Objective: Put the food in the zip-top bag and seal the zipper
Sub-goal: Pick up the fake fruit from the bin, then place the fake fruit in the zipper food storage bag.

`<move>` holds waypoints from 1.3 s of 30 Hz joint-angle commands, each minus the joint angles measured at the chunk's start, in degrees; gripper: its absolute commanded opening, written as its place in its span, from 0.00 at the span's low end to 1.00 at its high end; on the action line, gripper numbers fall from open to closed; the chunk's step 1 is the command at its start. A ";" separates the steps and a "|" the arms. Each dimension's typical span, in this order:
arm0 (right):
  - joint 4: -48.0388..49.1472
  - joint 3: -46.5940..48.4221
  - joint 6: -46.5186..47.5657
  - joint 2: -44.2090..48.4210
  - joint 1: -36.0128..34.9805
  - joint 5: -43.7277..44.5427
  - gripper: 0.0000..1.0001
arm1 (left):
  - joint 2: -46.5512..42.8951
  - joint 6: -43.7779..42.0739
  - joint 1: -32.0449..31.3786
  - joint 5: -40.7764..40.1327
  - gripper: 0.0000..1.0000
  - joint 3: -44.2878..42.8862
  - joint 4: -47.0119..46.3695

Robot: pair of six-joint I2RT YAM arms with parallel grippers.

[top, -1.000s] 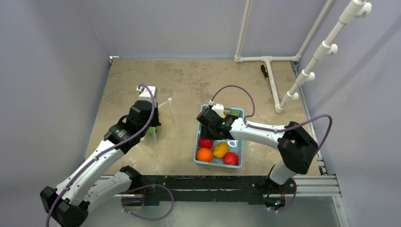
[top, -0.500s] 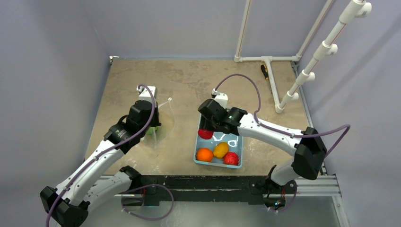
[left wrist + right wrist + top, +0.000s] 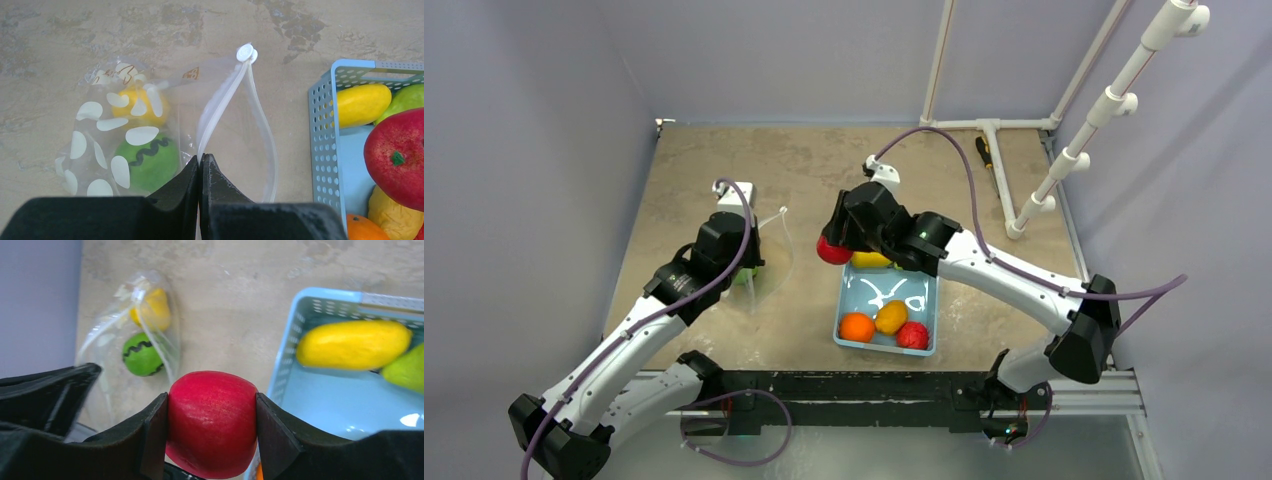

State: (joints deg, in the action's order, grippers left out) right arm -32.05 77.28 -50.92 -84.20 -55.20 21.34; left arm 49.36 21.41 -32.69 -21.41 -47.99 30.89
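Observation:
My right gripper (image 3: 212,412) is shut on a red toy fruit (image 3: 212,422), held above the table just left of the light-blue basket (image 3: 922,345); it shows red in the top view (image 3: 832,250). The zip-top bag (image 3: 125,135) lies at the left with a yellow fruit (image 3: 137,105) and a green fruit (image 3: 149,162) inside. My left gripper (image 3: 201,159) is shut on the bag's zipper (image 3: 220,102), holding the mouth open as a loop. The basket holds a yellow fruit (image 3: 871,260), an orange one (image 3: 857,327), a yellow-orange one (image 3: 891,317) and a red one (image 3: 912,336).
A white pipe frame (image 3: 994,130) stands at the back right with a dark tool (image 3: 985,152) beside it. Walls close in the table on the left, back and right. The basket's rim also shows in the left wrist view (image 3: 320,145).
My right gripper has lifted the red fruit out of the basket and carried it up and left past the basket's edge, toward the bag. The left arm has not moved.

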 commanded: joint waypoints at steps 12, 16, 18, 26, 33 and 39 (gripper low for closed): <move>15.43 8.22 3.50 -8.01 -3.59 -8.08 0.20 | -1.43 -1.02 -0.05 -0.65 0.00 0.07 -1.72; 16.91 9.73 3.97 -11.68 -4.42 -9.00 0.21 | -1.45 -1.00 -0.05 -0.56 0.00 0.01 -1.72; 17.69 10.18 4.13 -13.29 -4.67 -9.71 0.22 | -1.44 -1.01 -0.09 -0.56 0.00 0.08 -1.73; 20.52 11.79 4.40 -19.14 -5.09 -11.32 0.31 | -1.72 -1.00 -0.10 -0.56 0.00 0.07 -1.72; 20.48 13.89 4.64 -21.86 -5.15 -10.95 0.70 | -1.99 -0.99 -0.09 -0.65 0.00 0.06 -1.73; 19.13 13.83 4.86 -19.85 -5.16 -9.98 0.84 | -1.91 -1.00 -0.07 -0.65 0.00 0.09 -1.73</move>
State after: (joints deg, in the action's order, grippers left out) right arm -14.39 88.16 -46.76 -107.31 -60.03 11.00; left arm 47.99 21.19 -32.67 -22.17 -47.97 30.92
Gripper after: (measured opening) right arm 0.835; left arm 0.007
